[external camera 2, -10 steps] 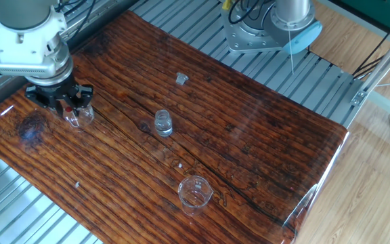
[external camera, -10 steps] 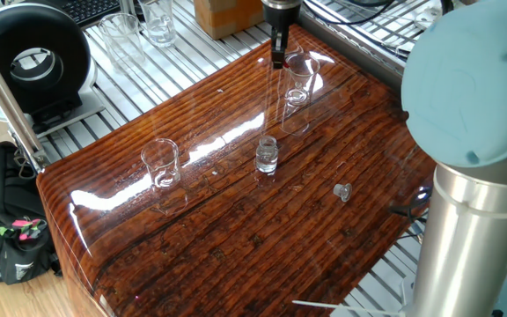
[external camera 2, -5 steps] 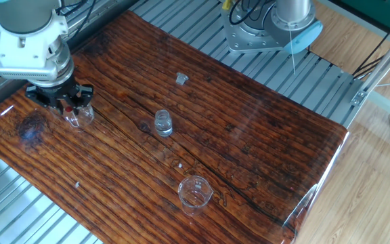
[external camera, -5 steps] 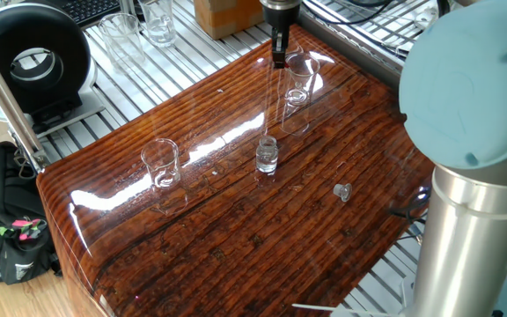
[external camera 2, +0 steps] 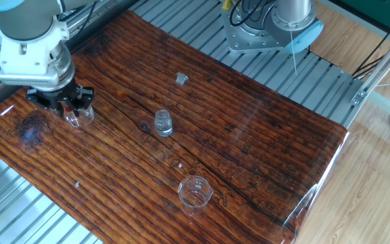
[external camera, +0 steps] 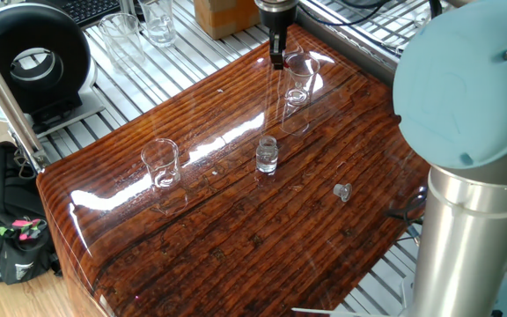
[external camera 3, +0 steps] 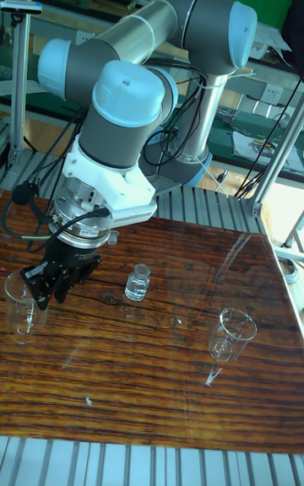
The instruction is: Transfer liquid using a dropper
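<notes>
One fixed view: high, behind my arm's base, facing down the table (external camera: 236, 220).
Other fixed view: high, opposite side.
Tall view: low, close, front-on.
Shared: small vial (external camera: 267, 156) mid-table.

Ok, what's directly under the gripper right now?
The gripper hangs over a clear beaker at the far edge of the wooden table. A red bulb, the dropper, shows between its fingers. Whether the beaker holds liquid cannot be seen.

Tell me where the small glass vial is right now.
The small glass vial stands upright near the middle of the wooden table, between the short beaker and the tall beaker under the gripper.
</notes>
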{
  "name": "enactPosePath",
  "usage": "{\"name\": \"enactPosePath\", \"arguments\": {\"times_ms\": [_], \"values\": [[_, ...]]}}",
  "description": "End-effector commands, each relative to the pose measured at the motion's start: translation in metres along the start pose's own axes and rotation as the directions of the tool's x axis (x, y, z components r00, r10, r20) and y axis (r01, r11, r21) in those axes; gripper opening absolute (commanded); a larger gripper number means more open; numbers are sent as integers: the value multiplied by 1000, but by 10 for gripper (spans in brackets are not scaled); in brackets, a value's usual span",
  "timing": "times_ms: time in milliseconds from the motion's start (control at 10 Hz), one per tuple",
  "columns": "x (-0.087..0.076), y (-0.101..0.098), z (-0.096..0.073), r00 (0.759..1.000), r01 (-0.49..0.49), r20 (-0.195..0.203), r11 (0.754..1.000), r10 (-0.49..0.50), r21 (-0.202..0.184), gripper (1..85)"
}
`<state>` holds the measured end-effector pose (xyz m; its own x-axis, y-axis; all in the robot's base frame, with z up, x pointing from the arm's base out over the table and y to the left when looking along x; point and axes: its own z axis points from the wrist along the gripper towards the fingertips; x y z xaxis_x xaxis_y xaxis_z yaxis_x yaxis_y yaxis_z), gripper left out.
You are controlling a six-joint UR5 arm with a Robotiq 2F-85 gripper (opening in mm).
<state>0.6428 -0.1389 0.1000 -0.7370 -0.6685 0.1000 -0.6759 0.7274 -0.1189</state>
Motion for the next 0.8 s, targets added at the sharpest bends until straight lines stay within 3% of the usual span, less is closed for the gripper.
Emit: {"name": "enactPosePath", "arguments": {"times_ms": [0,300,700], "values": [[0,0,0,1000,6,-7,1000,-6,0,343],[7,-1,0,999,18,-34,1000,-18,1,343],[8,2,-1,999,20,-39,1000,-21,-13,343]]}}
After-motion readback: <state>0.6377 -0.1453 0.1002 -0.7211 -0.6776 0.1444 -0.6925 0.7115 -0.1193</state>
